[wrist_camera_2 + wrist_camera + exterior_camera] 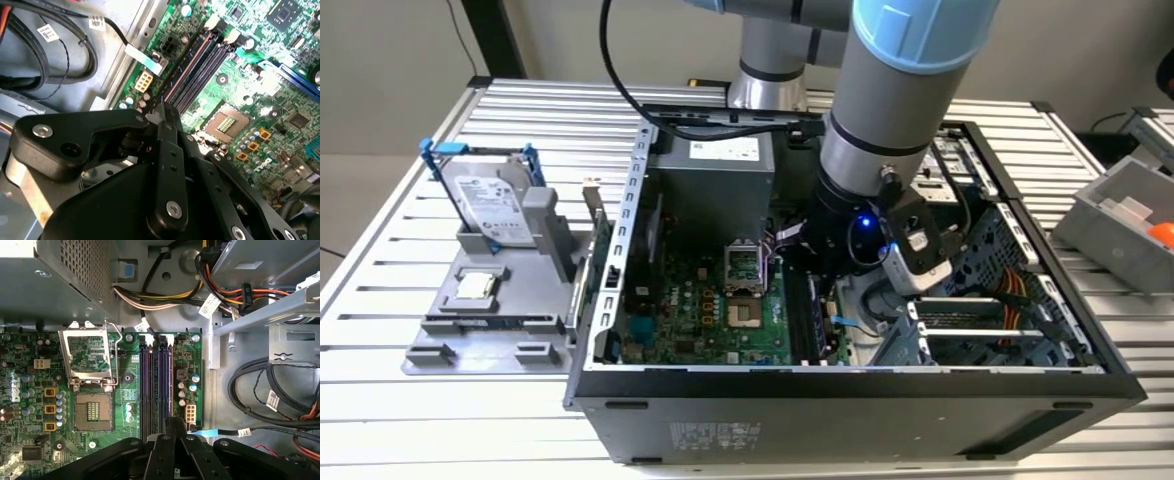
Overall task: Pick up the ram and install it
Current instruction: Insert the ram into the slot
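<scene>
Black arm jaws point(175, 423) sit inside the open dark-grey computer case point(854, 405), low over the green motherboard point(131, 360), at one end of the bank of long black memory slots point(155, 385). In both wrist views the jaws look pressed together, with no gap between the tips.

The ram point(189, 65) seems to be the thin brownish strip standing in the outermost slot, the one beside the small white connector point(143, 80) at the motherboard's edge. It runs the slot's length and ends right at the jaws point(163, 112). Cannot tell if the tips touch it or if it is fully seated.

The open silver processor socket point(92, 412) lies just beside the slots.

In the exterior view the case stands mid-surface on the ribbed metal surface point(454, 425). A grey fixture tray point(467, 335) sits near the surface's edge at the exterior view's left. It carries a silver hard drive in a blue-handled frame point(494, 205) and a small square silver chip point(476, 285).
</scene>
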`<act>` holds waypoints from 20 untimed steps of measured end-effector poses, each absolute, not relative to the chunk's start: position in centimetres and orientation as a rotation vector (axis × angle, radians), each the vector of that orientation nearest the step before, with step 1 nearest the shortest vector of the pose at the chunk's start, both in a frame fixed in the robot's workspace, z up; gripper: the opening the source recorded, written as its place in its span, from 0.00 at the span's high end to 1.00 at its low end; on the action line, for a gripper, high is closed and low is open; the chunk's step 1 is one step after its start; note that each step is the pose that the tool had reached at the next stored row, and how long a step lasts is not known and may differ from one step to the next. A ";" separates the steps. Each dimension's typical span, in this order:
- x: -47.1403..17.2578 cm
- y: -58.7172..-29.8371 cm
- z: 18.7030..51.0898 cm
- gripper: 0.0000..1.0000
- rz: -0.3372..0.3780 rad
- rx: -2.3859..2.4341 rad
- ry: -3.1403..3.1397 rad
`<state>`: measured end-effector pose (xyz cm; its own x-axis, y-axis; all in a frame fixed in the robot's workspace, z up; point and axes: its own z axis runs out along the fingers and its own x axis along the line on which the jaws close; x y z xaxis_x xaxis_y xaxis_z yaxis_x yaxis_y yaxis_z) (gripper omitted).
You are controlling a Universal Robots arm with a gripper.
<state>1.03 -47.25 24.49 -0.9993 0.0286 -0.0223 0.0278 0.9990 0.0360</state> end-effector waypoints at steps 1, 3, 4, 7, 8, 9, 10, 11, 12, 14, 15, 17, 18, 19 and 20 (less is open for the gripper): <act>1.0 -47.3 24.5 1.00 0.055 0.044 3.118; 1.0 -47.3 24.6 1.00 0.055 0.044 3.118; 1.0 -47.3 24.6 1.00 0.055 0.044 3.118; 1.0 -47.3 24.7 1.00 0.056 0.044 3.118; 1.0 -47.3 24.7 1.00 0.056 0.044 3.118; 1.0 -47.3 24.7 1.00 0.055 0.044 3.118; 1.0 -47.3 24.7 1.00 0.055 0.044 3.118; 1.0 -47.3 24.8 1.00 0.056 0.044 3.118; 1.0 -47.3 24.8 1.00 0.055 0.044 3.118; 1.0 -47.3 24.8 1.00 0.056 0.044 3.118; 1.0 -47.3 24.9 1.00 0.056 0.044 3.118; 1.0 -47.3 24.9 1.00 0.055 0.044 3.118; 1.0 -47.3 24.9 1.00 0.056 0.044 3.118; 1.0 -47.3 25.0 1.00 0.056 0.044 3.118; 1.0 -47.3 25.0 1.00 0.055 0.044 3.118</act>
<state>1.04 -47.25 24.99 -0.9993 0.0285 -0.0226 0.0277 0.9990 0.0358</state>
